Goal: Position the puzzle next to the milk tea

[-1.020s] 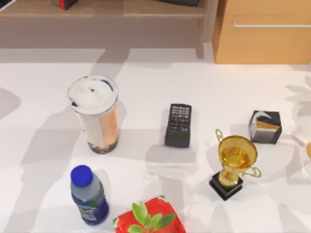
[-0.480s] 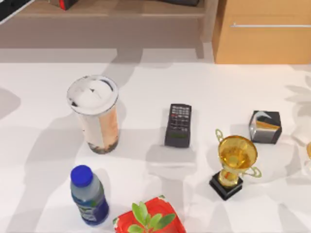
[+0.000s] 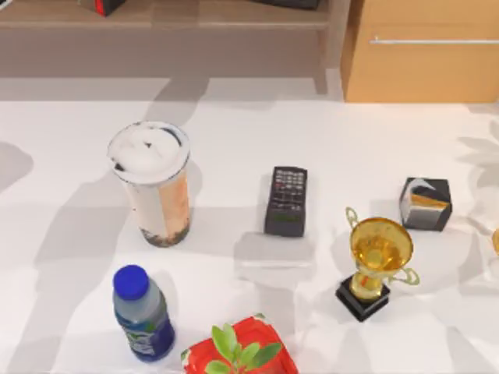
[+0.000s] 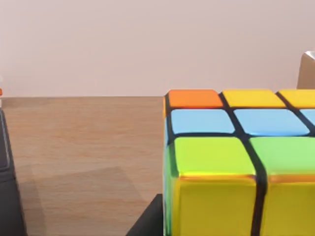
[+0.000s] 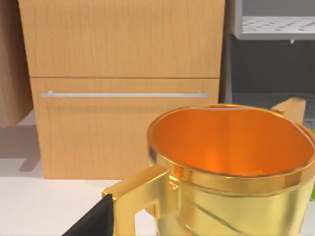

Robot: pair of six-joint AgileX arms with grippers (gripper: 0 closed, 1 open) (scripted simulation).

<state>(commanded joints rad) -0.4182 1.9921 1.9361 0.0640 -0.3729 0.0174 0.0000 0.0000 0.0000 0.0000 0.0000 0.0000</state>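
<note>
Sitting on a wooden shelf in the left wrist view, the glossy puzzle [image 4: 236,162] fills the near corner, its squares orange, yellow, blue and green. The milk tea [image 3: 153,184], a clear plastic cup, stands toward the desk's [image 3: 234,132] left edge. Whether either gripper is spread, I cannot tell

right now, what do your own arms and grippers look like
Little of them is in frame. The left gripper appears as a plain black slanted edge in the left wrist view, the right gripper as a matte black wedge in the right wrist view. No cables, markings or other colours can be made out.
</note>
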